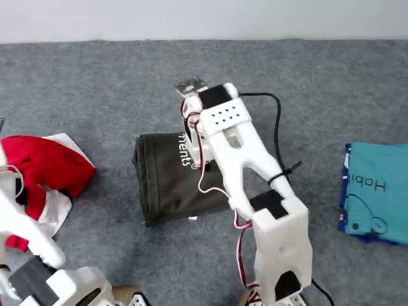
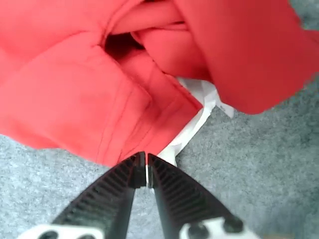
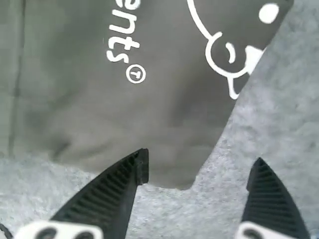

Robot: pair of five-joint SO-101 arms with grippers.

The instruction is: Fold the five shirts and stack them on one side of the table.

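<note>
The right gripper [image 3: 199, 169] stood wide open above the edge of the folded dark green shirt [image 3: 124, 114], which lay mid-table on the grey cloth [image 1: 95, 83]. The left gripper [image 2: 145, 167] had its jaws pressed together just beside the crumpled red shirt [image 2: 75, 94] and the white shirt [image 2: 197, 119] beneath it. A folded teal shirt [image 1: 379, 191] lay well apart at the table's edge.

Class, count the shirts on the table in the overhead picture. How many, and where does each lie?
5: red shirt crumpled at left, white shirt under it, dark folded shirt in the centre, teal shirt at right, blue shirt under it.
</note>
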